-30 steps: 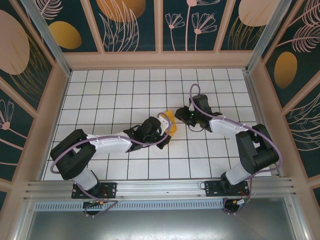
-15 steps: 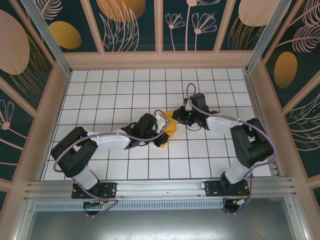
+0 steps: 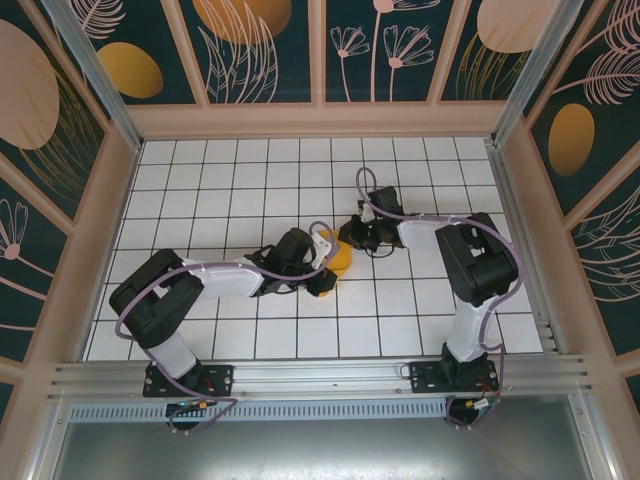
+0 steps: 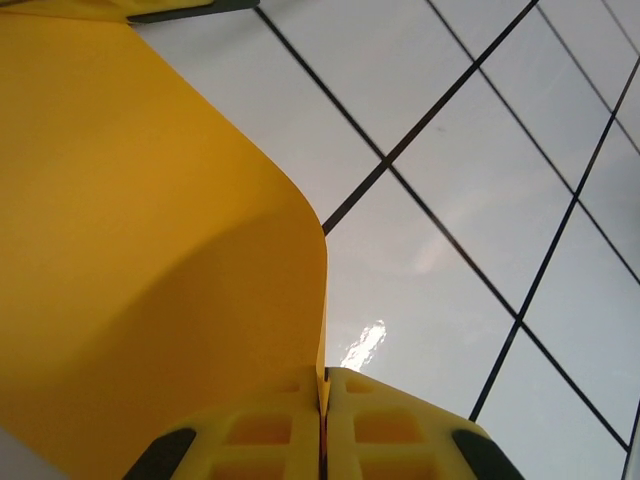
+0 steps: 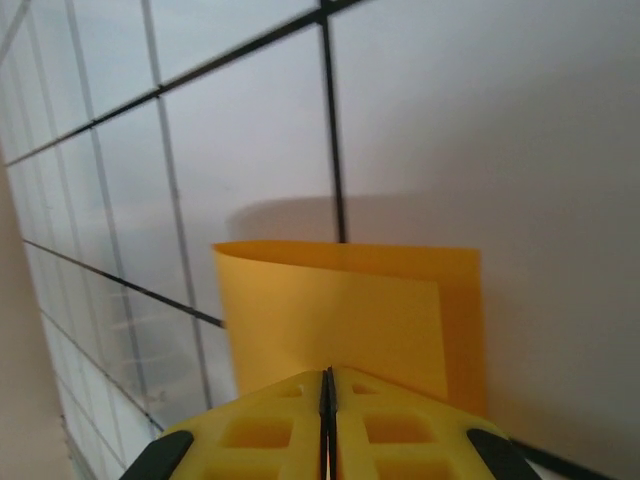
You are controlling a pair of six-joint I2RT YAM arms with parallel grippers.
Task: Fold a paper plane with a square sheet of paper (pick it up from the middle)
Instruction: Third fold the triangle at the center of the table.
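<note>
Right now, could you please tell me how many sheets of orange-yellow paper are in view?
1. The sheet of paper is near the middle of the table, curled over, pinched by the left tool. Another could hide under the arms.

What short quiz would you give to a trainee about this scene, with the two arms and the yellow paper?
1. True or false: the left end effector is open.
2. What does the right end effector grip? A: nothing. B: the sheet of paper. C: a cable.
3. Fill in: the table has a grid of white ____.
Key: 1 false; 2 A; 3 tiles.
</note>
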